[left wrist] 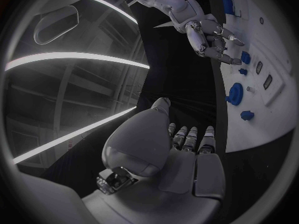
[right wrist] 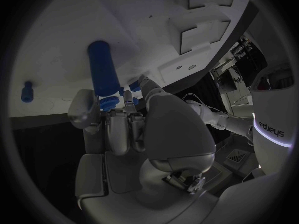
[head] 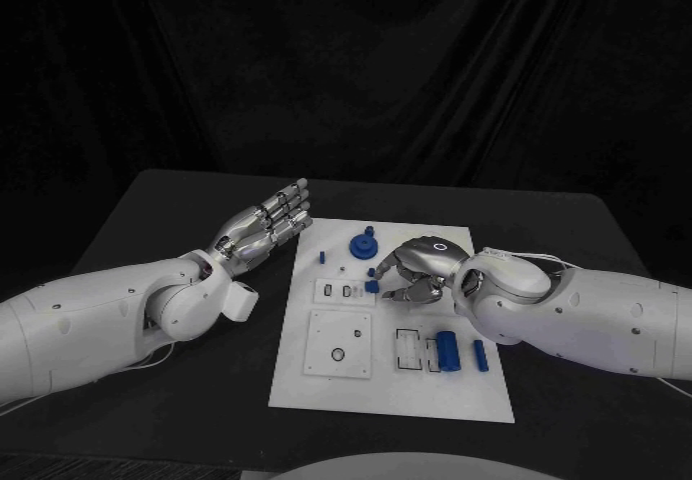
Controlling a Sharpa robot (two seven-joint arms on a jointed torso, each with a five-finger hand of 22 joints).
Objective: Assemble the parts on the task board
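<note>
Here the right hand (head: 418, 270) curls its fingers over a blue part (head: 372, 286) on the task board (head: 389, 400), while the left hand (head: 267, 225) hovers flat, fingers straight, empty.

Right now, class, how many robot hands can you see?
2. The left hand hovers beside the white board, at its left edge; the right hand is curled over its middle.

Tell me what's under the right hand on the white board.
The right hand hovers with curled fingers over the middle of the task board. A small blue part shows at its fingertips. Whatever lies directly beneath the palm is covered, and I cannot tell if the hand touches the part.
</note>
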